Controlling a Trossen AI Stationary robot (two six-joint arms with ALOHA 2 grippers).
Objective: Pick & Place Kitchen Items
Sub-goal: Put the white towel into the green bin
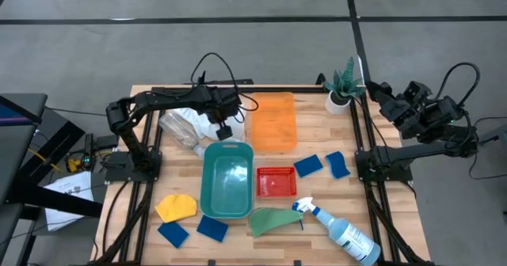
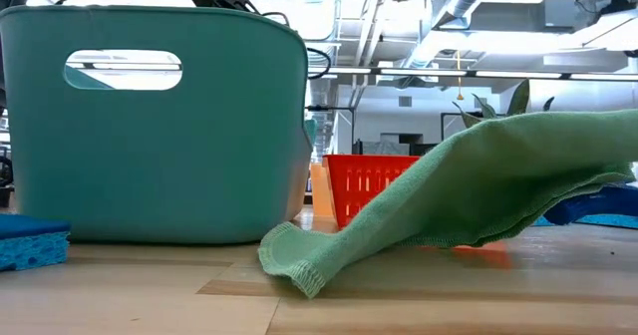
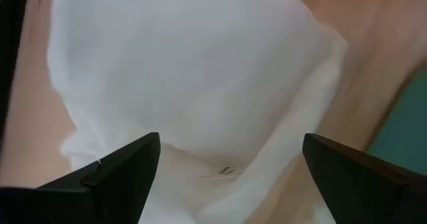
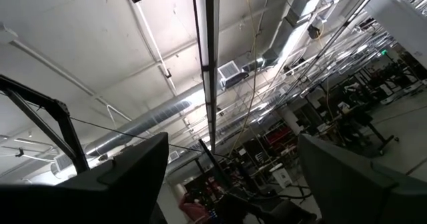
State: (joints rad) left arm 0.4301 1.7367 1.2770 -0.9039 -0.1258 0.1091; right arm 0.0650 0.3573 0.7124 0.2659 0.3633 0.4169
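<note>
A crumpled white cloth [image 1: 212, 128] lies on the table between a clear bottle [image 1: 179, 127] on its side and the orange tray [image 1: 273, 122]. My left gripper [image 1: 225, 128] hovers over this cloth, pointing down, open. In its wrist view the cloth [image 3: 193, 71] fills the space past the two spread fingers [image 3: 230, 144]; no touch shows. My right gripper [image 4: 233, 144] is open and holds nothing. It is raised beyond the table's right edge [image 1: 382, 92] and points up at the ceiling.
A teal bin [image 1: 227, 179] and a red basket [image 1: 276, 181] stand mid-table. A yellow cloth [image 1: 176, 207], a green cloth [image 1: 273, 218], several blue sponges [image 1: 309, 165] and a spray bottle [image 1: 341, 230] lie around them. A potted plant [image 1: 342, 88] stands at the far right.
</note>
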